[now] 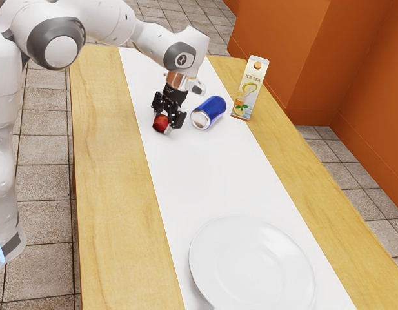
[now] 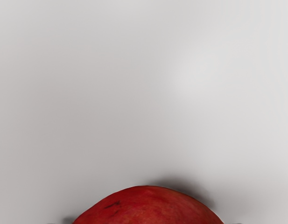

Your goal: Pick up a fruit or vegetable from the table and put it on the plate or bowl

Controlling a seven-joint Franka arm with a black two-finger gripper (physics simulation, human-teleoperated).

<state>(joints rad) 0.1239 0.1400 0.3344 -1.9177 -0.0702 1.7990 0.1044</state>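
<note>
Here, your hand (image 1: 169, 120) sits low over a red apple (image 1: 161, 123) on the white runner (image 1: 218, 168) near the worktop's (image 1: 102, 161) far end; whether it grips the apple cannot be told. The white plate (image 1: 251, 266) lies down the runner, at the near end.

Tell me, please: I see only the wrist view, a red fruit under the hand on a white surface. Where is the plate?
Observer: The white plate lies empty at the table's near end, well away from the gripper, toward the exterior view's lower right.
Operator: Is something close to the fruit?
Observer: Yes. A blue can lies on its side just to the exterior view's right of the red fruit.
Operator: Anything else there?
Observer: An ice tea carton stands upright further right, beyond the can.
</note>
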